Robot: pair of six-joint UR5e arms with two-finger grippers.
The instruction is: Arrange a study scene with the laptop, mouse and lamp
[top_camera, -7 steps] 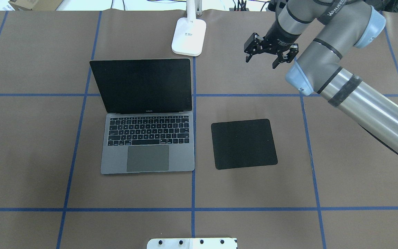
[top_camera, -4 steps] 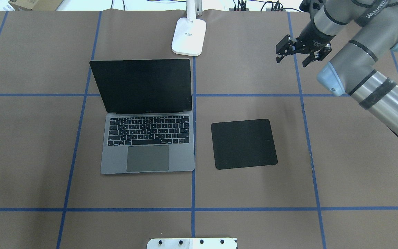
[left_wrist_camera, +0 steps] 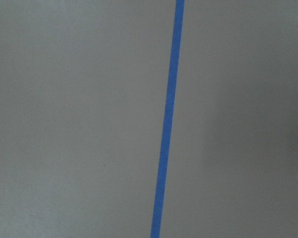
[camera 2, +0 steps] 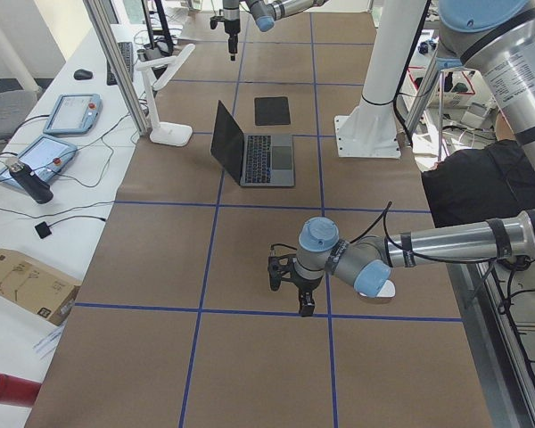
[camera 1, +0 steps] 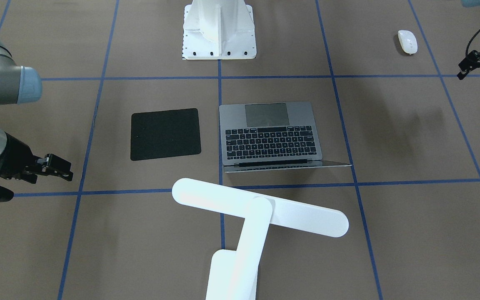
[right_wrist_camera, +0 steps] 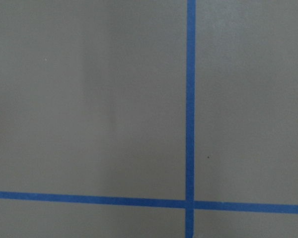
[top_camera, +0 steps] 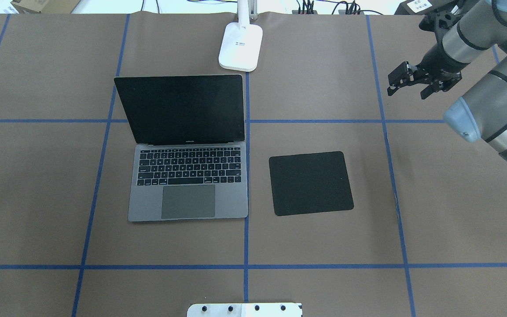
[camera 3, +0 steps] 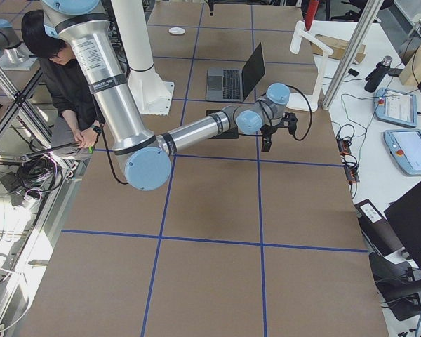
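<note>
Pulls spread, empty right hand (top_camera: 406,93) rightward off the white bar-headed desk lamp (top_camera: 240,46). Leaves small white glossy mouse (camera 1: 407,41) upper right in front view, near spread left hand (camera 1: 475,73); likely fetched next.

You had the right gripper (top_camera: 406,93) pointing down, jaws apart, forearm trailing behind it. Your left gripper (camera 1: 473,75) hung likewise parted.
</note>
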